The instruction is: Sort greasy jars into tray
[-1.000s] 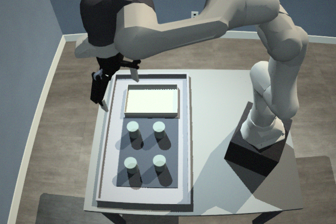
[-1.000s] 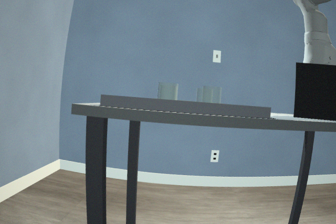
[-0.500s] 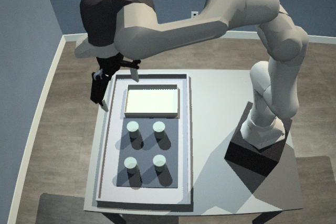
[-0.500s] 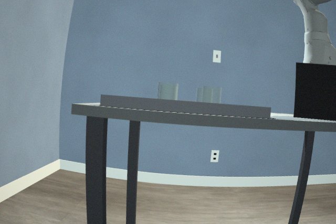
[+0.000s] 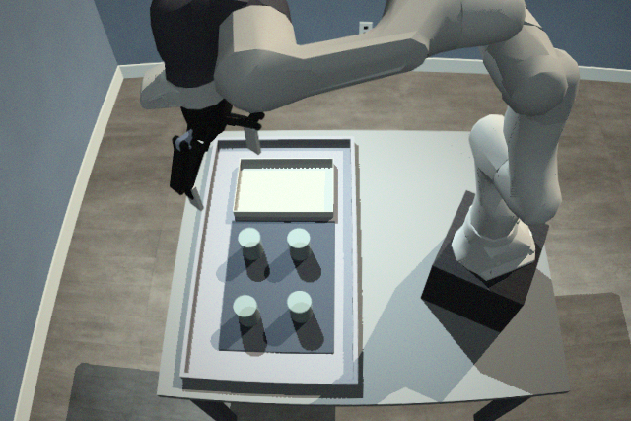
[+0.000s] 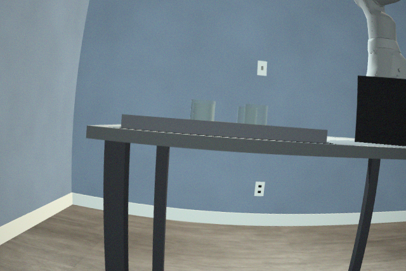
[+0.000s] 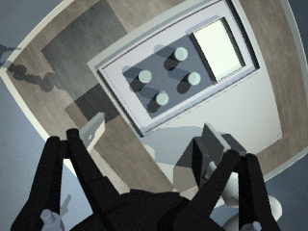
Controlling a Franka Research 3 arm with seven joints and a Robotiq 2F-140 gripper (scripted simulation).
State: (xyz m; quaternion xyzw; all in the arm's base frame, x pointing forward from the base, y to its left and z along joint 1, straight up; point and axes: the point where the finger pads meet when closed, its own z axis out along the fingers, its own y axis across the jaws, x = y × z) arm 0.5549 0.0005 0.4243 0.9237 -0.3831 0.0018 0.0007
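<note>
— Big picture first: the steel table (image 5: 417,192) carries the whole layout, and the arm (image 5: 325,57) reaches across it from the right.

— And the claw?

— The gripper (image 5: 227,172) hangs high above the table's far-left corner, fingers spread wide, nothing between them.

— Next down?

— The tray (image 5: 235,186), just below and right of the claw. Nearer lies the dark drying mat (image 5: 275,329), touching the tray.

— The jars?

— All four jars (image 5: 249,242) stand on the mat, well apart from the claw.
</note>
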